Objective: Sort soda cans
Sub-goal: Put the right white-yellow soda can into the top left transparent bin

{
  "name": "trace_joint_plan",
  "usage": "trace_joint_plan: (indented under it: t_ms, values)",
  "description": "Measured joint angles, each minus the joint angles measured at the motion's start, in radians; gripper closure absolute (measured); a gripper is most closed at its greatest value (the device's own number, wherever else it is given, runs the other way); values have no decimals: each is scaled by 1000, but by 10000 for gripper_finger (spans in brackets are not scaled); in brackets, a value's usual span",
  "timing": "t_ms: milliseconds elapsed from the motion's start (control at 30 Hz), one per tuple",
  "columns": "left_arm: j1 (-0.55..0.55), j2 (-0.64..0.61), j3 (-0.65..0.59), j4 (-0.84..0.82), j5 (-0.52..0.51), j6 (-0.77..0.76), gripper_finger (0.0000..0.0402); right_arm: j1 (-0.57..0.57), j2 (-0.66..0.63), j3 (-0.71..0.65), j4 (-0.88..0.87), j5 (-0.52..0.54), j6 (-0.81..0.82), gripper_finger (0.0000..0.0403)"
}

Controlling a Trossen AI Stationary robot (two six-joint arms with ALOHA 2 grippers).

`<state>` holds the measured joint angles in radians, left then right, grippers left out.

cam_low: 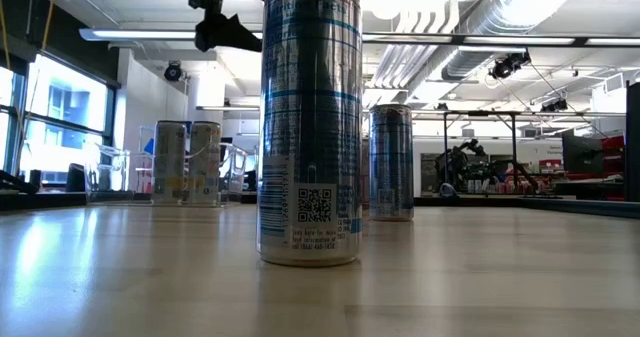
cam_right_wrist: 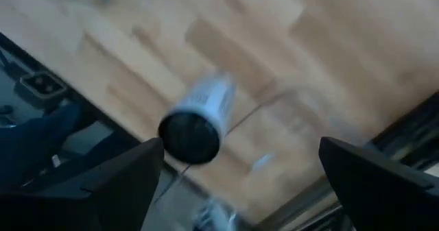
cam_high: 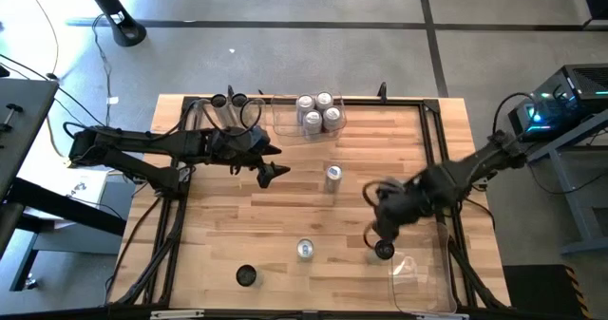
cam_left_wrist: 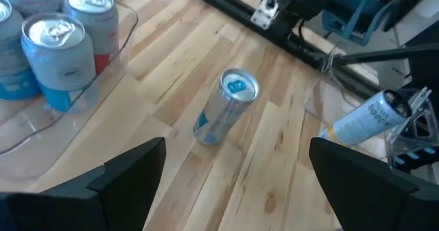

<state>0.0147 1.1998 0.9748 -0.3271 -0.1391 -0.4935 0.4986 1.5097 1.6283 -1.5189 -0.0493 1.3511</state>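
Observation:
Four soda cans (cam_high: 316, 111) stand in a clear bin (cam_high: 285, 125) at the table's far edge. A silver can (cam_high: 332, 176) stands mid-table, also in the left wrist view (cam_left_wrist: 223, 107). My left gripper (cam_high: 271, 168) hangs open to its left, above the table. Another silver can (cam_high: 304, 250) and a dark can (cam_high: 246, 276) stand near the front edge. My right gripper (cam_high: 378, 227) is open and points down over a black-topped can (cam_right_wrist: 192, 128). That can looks tilted in the left wrist view (cam_left_wrist: 363, 118). Whether it stands or falls, I cannot tell.
A second clear bin (cam_high: 426, 280) sits at the table's near right corner, beside the black-topped can. A black frame (cam_high: 432, 140) runs around the tabletop. Bare wood lies between the mid-table can and the front cans.

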Motion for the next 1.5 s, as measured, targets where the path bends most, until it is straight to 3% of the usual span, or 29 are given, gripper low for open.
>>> trace_joint_plan:
  t_ms: [167,300,433,600,1500]
  values:
    - [0,1,0,6,34,27,48,133,1,-93,141,-55,177,51]
    - [0,2,0,21,61,51,48,204,1,-153,275,-18,260,98]
    - [0,2,0,19,61,52,48,228,0,-221,358,34,338,119]
    - [0,2,0,19,61,52,48,211,1,-270,406,46,350,121]
    - [28,2,0,18,57,44,48,208,9,-270,383,188,237,121]
